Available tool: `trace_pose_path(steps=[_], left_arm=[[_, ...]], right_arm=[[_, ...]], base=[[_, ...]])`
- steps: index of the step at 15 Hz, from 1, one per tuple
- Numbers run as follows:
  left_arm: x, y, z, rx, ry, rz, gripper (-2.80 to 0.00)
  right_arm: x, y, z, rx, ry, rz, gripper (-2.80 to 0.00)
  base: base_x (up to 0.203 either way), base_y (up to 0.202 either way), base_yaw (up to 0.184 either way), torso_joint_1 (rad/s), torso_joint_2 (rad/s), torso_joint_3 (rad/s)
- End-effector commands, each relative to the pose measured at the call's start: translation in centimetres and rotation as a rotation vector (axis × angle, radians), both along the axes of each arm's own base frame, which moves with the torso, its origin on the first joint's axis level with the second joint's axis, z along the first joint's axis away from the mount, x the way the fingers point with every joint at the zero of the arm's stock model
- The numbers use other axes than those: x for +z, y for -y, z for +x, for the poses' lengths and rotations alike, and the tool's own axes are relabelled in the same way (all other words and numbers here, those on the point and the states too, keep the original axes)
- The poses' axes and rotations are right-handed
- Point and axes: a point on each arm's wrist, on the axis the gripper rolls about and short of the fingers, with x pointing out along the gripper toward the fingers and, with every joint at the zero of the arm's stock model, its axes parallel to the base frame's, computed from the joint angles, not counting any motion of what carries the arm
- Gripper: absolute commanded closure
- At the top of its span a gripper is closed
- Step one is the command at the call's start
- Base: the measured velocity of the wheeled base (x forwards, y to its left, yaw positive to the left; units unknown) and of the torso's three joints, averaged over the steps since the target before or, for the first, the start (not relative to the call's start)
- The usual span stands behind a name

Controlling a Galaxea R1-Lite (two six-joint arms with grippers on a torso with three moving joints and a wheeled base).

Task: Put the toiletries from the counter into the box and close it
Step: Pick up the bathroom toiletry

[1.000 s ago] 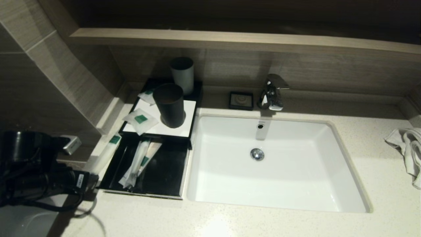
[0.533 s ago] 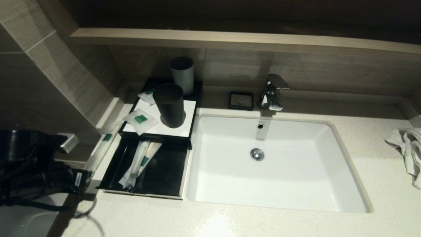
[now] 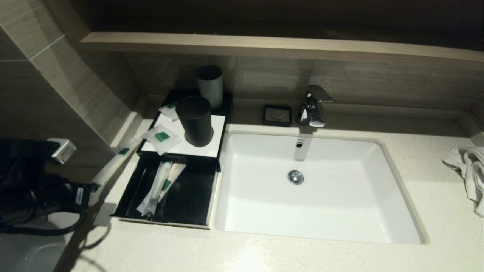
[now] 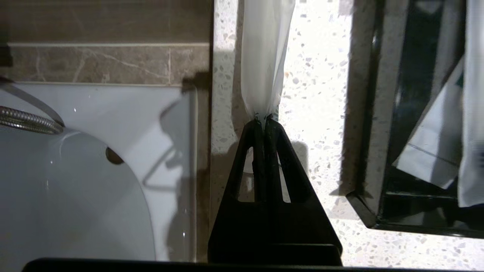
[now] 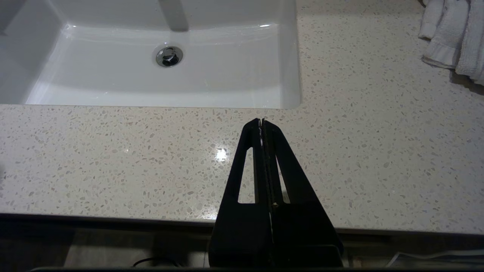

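Observation:
My left gripper (image 3: 90, 189) is shut on the near end of a long narrow sachet (image 3: 117, 160) with a green label, held left of the box's open drawer (image 3: 196, 196). In the left wrist view the gripper (image 4: 264, 119) pinches the sachet (image 4: 264, 56) above the speckled counter (image 4: 321, 94). Another long sachet (image 3: 159, 187) lies in the drawer. One small squarish sachet (image 3: 162, 138) lies on the box's white top (image 3: 211, 145), another (image 3: 169, 110) behind the black cup (image 3: 194, 121). My right gripper (image 5: 261, 121) is shut and empty over the counter's front edge.
A grey cup (image 3: 209, 85) stands at the box's back. The white sink (image 3: 314, 211) lies right of the box, with a faucet (image 3: 312, 105) and a small black soap dish (image 3: 277, 115) behind. A towel (image 3: 469, 170) lies far right. A tiled wall rises at left.
My left gripper has moved left and a little away from the drawer with the long sachet in it. The sachet now slants toward the box's left side.

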Motion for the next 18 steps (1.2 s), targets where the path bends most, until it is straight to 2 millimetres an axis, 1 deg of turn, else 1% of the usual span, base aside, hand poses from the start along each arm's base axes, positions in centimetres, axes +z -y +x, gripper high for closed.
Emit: trace_pose_path(steps=[1,6,12,18], left_arm=[[1.2,0.1,-0.8,-0.002,0.055,0.009,0.00],[3.2,0.4,-1.6,0.013,0.140,-0.014,0.00],[5.4,0.8,-3.2,0.009,0.229,-0.015,0.00],[7.9,1.4,-6.7,0.012,0.266,-0.021,0.00]], right_arm=[[0.0,0.0,0.0,0.000,0.000,0.001,0.00],[0.0,0.0,0.0,0.000,0.000,0.001,0.00],[0.0,0.0,0.0,0.000,0.000,0.001,0.00],[0.0,0.0,0.0,0.000,0.000,0.001,0.00]], base=[[0.000,0.000,0.000,0.000,0.00,0.000],[0.000,0.000,0.000,0.000,0.00,0.000],[0.000,0.000,0.000,0.000,0.00,0.000],[0.000,0.000,0.000,0.000,0.00,0.000]])
